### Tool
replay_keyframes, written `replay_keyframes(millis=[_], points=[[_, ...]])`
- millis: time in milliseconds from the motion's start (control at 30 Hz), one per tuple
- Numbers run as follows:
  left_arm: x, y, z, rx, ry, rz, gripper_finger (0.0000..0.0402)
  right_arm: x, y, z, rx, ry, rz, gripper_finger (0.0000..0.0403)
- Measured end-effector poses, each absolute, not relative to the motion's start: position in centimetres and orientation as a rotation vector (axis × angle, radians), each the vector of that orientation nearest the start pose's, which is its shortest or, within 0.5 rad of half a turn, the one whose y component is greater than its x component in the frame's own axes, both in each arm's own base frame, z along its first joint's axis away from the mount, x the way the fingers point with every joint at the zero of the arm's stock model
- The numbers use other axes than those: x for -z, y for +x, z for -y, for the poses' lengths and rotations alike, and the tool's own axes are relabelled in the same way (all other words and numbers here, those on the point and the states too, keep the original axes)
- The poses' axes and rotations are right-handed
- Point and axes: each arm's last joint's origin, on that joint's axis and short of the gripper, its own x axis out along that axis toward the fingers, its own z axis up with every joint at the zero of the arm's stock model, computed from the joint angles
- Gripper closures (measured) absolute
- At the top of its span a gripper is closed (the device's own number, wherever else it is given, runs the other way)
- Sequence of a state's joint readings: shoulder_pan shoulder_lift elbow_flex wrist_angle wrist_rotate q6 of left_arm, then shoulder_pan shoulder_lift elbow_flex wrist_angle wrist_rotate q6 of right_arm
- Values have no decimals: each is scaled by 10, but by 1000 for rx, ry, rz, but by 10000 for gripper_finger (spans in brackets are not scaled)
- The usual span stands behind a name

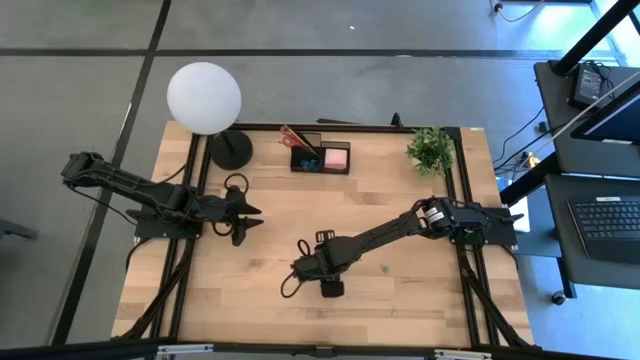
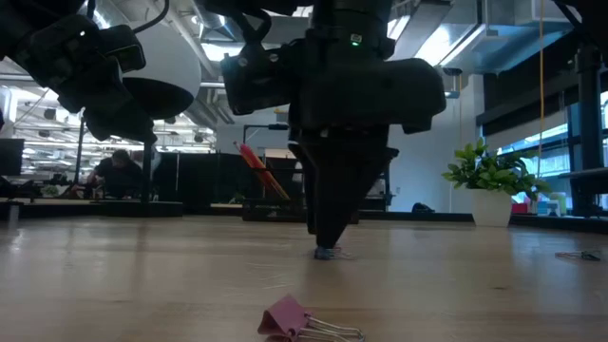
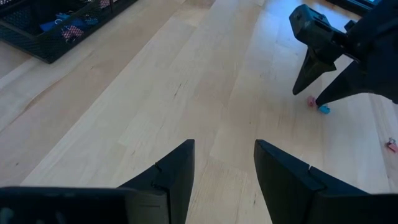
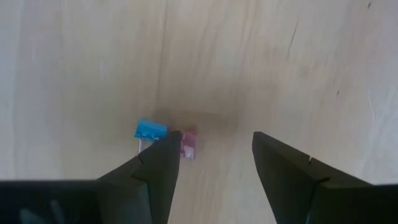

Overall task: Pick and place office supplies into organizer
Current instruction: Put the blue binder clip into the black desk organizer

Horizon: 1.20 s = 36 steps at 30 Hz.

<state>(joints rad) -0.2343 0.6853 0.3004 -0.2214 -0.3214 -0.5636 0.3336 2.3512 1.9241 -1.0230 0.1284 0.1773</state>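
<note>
Now the right hand (image 4: 211, 171), spread wide, hangs over the blue clip (image 4: 151, 130) and pink clip (image 4: 188, 143); slide sideways, then pinch one.

Wooden table (image 1: 390, 290) seen from above. Black organizer (image 1: 321, 157) at 12 o'clock by the far edge, holding red-handled scissors (image 1: 293, 138), a pink sticky-note pad (image 1: 336, 157) and something small and blue (image 1: 305, 162). Lamp base (image 1: 231, 150) with white globe (image 1: 203, 97) at 11 o'clock; green potted plant (image 1: 430, 149) at 1 o'clock. Left gripper (image 1: 250, 219) at 9 o'clock, fingers spread, over bare wood. Right gripper (image 1: 326, 264) just below table centre, arm reaching in from 3 o'clock; finger state unreadable.
</note>
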Motion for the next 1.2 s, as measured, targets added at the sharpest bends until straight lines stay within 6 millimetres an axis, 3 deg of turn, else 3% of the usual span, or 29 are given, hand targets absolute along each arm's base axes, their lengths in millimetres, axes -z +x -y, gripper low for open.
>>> replay_keyframes(millis=[667,933,1200], points=[[-180,142,24,-249,-379,-538,242,-149,429,-143,-128,-419,-1533,199],[-180,142,24,-249,-379,-538,242,-149,428,-143,-76,-377,-1539,199],[-180,142,24,-249,-379,-538,242,-164,431,-143,-57,-356,-1535,198]])
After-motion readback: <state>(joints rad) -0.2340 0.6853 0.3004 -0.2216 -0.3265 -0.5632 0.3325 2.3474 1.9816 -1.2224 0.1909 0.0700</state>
